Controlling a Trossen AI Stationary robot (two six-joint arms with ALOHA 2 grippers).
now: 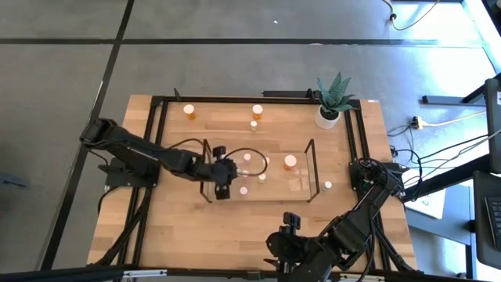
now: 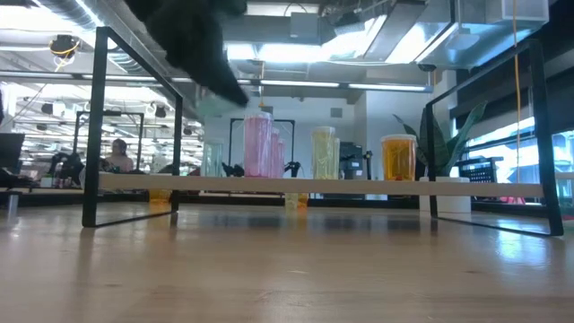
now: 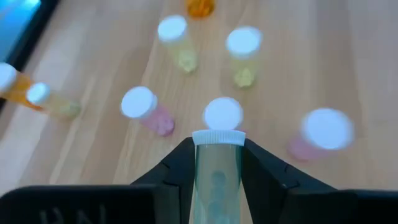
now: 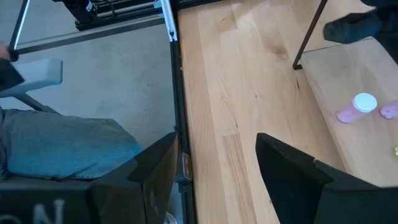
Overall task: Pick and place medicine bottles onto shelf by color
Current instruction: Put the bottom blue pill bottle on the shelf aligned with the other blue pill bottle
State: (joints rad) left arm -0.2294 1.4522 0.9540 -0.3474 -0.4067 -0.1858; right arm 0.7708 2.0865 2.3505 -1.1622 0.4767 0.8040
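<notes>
Jaws of the left gripper (image 3: 217,163) clamp a clear bottle (image 3: 216,177) over the shelf's (image 1: 311,160) left end; right gripper (image 4: 214,163) waits released at the surface's near edge. Several bottles shelved; orange ones (image 1: 189,111) remain along the far edge.

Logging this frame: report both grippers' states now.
Left gripper: shut on a greenish bottle.
Right gripper: open, empty.
</notes>
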